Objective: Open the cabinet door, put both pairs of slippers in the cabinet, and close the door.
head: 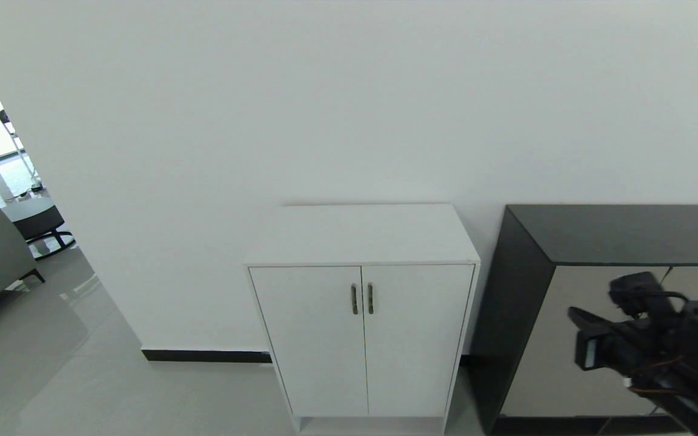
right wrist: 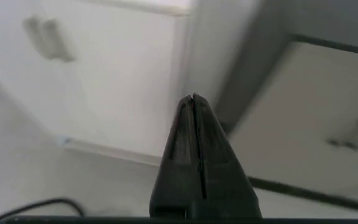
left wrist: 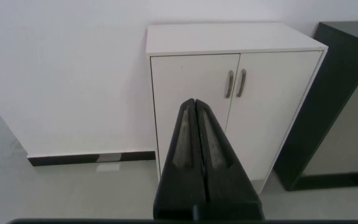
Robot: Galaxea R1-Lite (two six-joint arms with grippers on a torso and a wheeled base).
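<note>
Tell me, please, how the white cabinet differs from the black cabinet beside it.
The white cabinet is matt white all over; the black cabinet has a dark frame and a plain, light grey-beige front. The white cabinet is narrow, with two shut doors and a pair of upright handles at the middle; the black cabinet is wider and runs past the picture's edge. Both stand against the same wall, with tops at about the same height.

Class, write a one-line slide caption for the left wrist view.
The shut left gripper faces the closed white cabinet, with a dark sideboard standing beside it.
</note>
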